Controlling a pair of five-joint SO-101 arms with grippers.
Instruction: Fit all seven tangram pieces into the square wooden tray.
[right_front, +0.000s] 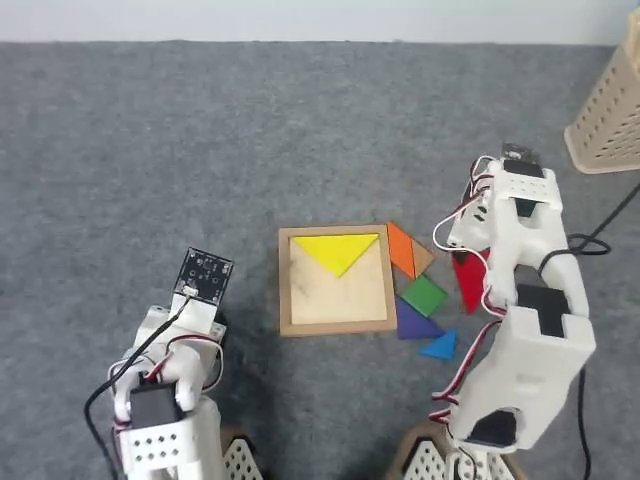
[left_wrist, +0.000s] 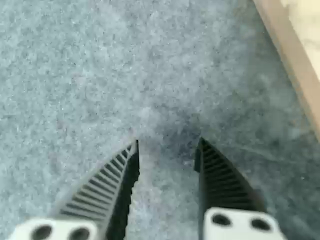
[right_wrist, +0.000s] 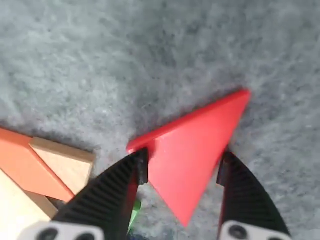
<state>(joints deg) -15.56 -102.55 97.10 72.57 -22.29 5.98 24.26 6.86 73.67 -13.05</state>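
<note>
Centrally on the grey carpet (right_front: 150, 130), the square wooden tray (right_front: 284, 290), with a yellow triangle (right_front: 335, 250) inside: long edge along the far wall, point toward the near side.

Just right of the tray, a loose cluster of pieces. At the far end, an orange piece (right_front: 400, 246) touching a pale wooden piece (right_front: 425, 258). Nearer, a green square (right_front: 423, 295). Then a purple triangle (right_front: 411, 321) just beside the tray's near right corner, and a small blue triangle (right_front: 440, 346) nearest of all. Further right, partly under the right arm, a red triangle (right_front: 468, 282).

Right gripper (right_wrist: 184, 157) down over that red triangle, one finger on each of two opposite edges, closed against it. Unclear whether lifted or lying flat on the carpet. Close beside it in the right wrist view, the orange and pale wooden pieces, plus a sliver of the green square.

Left gripper (left_wrist: 167, 150) left of the tray, toward the near side, low over the carpet. Jaws parted, bare carpet between them, a strip of the tray's rim (left_wrist: 287, 55) close by.

At the far right edge of the high view, a beige perforated basket (right_front: 610, 110), well apart from the pieces.
</note>
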